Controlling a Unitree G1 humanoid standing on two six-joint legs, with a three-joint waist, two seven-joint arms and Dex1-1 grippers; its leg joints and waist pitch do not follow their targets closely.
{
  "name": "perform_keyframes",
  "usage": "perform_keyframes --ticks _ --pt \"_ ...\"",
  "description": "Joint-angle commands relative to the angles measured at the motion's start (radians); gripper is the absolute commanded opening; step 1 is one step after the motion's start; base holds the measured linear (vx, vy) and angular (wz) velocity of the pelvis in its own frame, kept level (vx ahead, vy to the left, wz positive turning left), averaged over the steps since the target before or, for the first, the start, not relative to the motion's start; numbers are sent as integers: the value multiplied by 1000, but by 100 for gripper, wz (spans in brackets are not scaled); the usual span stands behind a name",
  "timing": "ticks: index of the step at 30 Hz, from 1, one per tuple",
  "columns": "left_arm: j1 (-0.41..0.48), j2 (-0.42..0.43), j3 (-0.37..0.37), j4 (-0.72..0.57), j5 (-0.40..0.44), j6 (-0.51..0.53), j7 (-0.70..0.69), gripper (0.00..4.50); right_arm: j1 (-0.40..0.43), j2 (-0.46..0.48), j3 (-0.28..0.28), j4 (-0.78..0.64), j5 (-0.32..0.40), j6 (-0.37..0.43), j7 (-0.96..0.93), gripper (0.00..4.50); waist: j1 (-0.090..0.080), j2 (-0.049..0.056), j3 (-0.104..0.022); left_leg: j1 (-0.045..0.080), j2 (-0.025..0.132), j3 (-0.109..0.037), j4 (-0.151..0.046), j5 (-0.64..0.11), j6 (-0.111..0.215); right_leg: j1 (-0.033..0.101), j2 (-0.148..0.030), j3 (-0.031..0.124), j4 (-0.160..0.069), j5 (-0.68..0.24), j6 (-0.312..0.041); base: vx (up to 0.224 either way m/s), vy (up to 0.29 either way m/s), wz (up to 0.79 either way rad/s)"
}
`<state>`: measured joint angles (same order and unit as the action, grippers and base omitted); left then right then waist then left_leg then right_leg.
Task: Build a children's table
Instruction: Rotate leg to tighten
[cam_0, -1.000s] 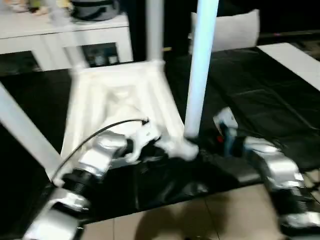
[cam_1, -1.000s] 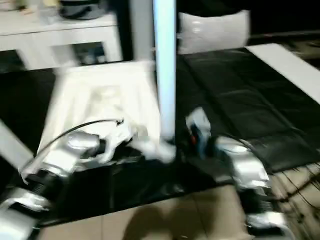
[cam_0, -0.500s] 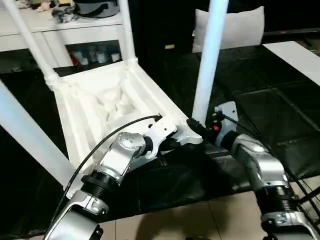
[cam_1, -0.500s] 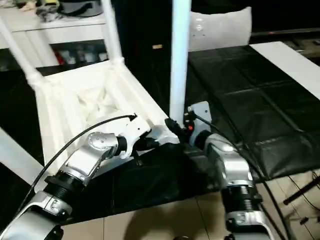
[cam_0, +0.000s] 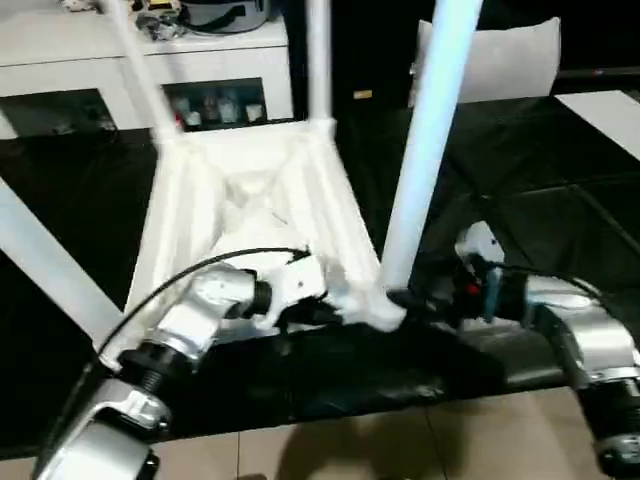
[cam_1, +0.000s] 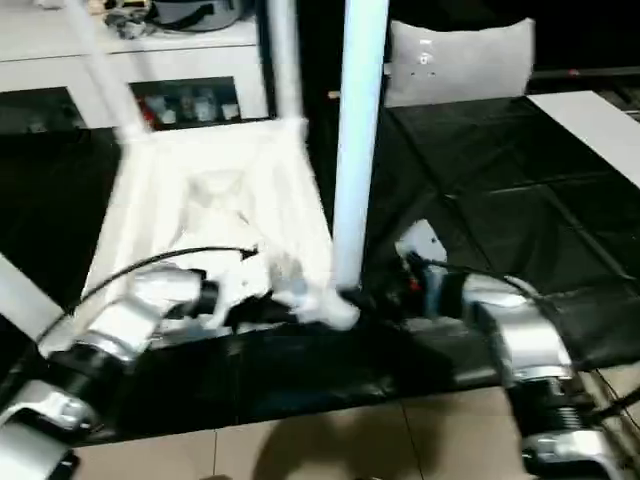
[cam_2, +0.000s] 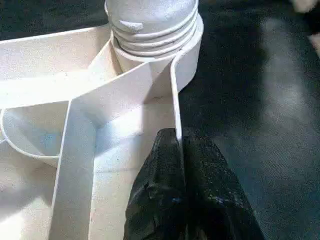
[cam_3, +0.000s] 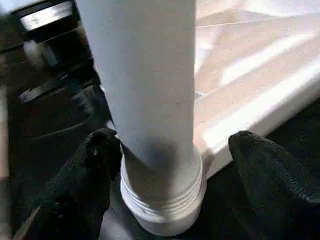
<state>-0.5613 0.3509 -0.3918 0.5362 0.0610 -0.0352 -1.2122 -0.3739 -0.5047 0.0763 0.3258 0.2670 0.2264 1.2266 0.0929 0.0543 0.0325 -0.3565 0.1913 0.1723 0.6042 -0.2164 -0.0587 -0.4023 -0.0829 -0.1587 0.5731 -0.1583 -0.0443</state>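
Note:
The children's table lies upside down on a black mat, its white ribbed underside (cam_0: 250, 190) facing up. Its legs stand in the corner sockets, one at the far right (cam_0: 318, 60) and the near right leg (cam_0: 425, 150) rising steeply. My left gripper (cam_2: 179, 142) is shut on the thin rim wall of the table top, right beside the near right socket (cam_2: 150, 50). My right gripper (cam_3: 170, 150) is open around the base of that leg, with one black finger (cam_3: 95, 155) close to it and the other finger (cam_3: 260, 160) standing clear.
A white cabinet with glass doors (cam_0: 120, 60) stands behind the table. A pale cushion (cam_0: 500, 60) and a white board (cam_0: 610, 110) lie at the back right. The black mat (cam_0: 540, 200) ends at a tiled floor (cam_0: 400, 450) near me. A black cable (cam_0: 180, 280) loops over my left forearm.
The head views have shifted and tilted. My right gripper's fingers have spread away from the leg's base. The left gripper keeps its hold on the rim.

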Motion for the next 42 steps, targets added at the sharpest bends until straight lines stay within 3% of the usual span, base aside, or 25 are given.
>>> perform_keyframes --ticks 1,3,10,13,22,26,29,32,33,34,36,37,38,40,42 --pt "-22 12 -59 -12 3 -57 -110 0 3 -16 23 -15 14 -20 67 383 0 -11 -66 -1 46 -12 -58 -86 128 66 -76 64 -70 -288 -90 0 0 0" --pt "-24 21 -66 -9 -1 -72 -139 0 3 -21 30 -17 21 -20 96 349 4 -10 -66 1 48 -12 -59 -90 122 64 -77 64 -69 -290 -94 0 0 0" --pt "-48 44 -95 26 10 -144 -216 0 8 -42 65 -43 78 30 237 304 18 -13 -64 5 47 -12 -62 -119 105 65 -78 65 -73 -333 -83 0 0 0" --pt "-54 35 -93 31 6 -147 -227 0 12 -43 81 -52 83 44 262 266 19 -13 -64 5 48 -13 -62 -117 99 65 -78 65 -73 -337 -79 0 0 0" --pt "-58 27 -95 54 2 -157 -237 0 19 -48 97 -56 94 77 294 204 19 -14 -63 4 43 -11 -62 -118 93 65 -76 62 -79 -368 -62 0 0 0" --pt "-48 19 -72 42 -20 -99 -229 0 35 -36 84 -83 128 120 272 200 19 -15 -64 2 44 -12 -62 -109 93 66 -77 62 -77 -357 -63 0 0 0" --pt "-47 -5 -41 19 -23 -11 -152 0 47 21 50 -112 118 128 135 200 17 -15 -62 4 45 -11 -64 -110 87 63 -78 63 -81 -369 -62 0 0 0" --pt "-43 -36 -17 -10 -38 59 -90 0 23 92 21 -87 64 126 -54 199 6 -12 -54 8 32 -9 -62 -144 61 60 -75 53 -98 -478 -25 0 0 0" --pt "-41 -54 -4 -24 -46 93 -59 0 10 123 7 -74 47 124 -129 199 -4 -13 -51 11 27 -11 -62 -159 47 58 -75 45 -108 -528 -6 0 0 0" --pt "-39 -71 6 -36 -53 124 -28 0 -1 148 -5 -63 38 132 -187 199 -18 -15 -51 3 22 -13 -60 -167 39 64 -73 39 -111 -551 14 0 0 0" --pt "-33 -116 23 -65 -54 186 53 0 -21 200 -20 -46 9 141 -314 198 -42 -16 -50 3 22 -17 -59 -180 30 63 -72 33 -115 -560 29 0 0 0" --pt "-33 -119 23 -66 -54 189 58 0 -22 203 -20 -45 6 141 -321 198 -60 -13 -51 1 20 -18 -57 -193 34 63 -70 28 -119 -562 30 0 0 0" --pt "-31 -153 32 -74 -43 219 118 0 -30 241 -31 -39 -8 155 -399 198 -68 -16 -51 -2 19 -19 -57 -196 39 66 -71 27 -120 -557 33 0 0 0" --pt "-32 -186 42 -76 -31 239 179 0 -38 277 -44 -32 -25 167 -481 197 -90 -14 -59 -11 23 -23 -58 -163 59 73 -73 32 -110 -475 8 0 0 0" --pt "-36 -238 58 -73 -16 273 276 0 -54 326 -66 -8 -57 175 -613 197 -104 -13 -63 -13 26 -23 -58 -129 68 71 -73 36 -103 -415 -24 0 0 0"
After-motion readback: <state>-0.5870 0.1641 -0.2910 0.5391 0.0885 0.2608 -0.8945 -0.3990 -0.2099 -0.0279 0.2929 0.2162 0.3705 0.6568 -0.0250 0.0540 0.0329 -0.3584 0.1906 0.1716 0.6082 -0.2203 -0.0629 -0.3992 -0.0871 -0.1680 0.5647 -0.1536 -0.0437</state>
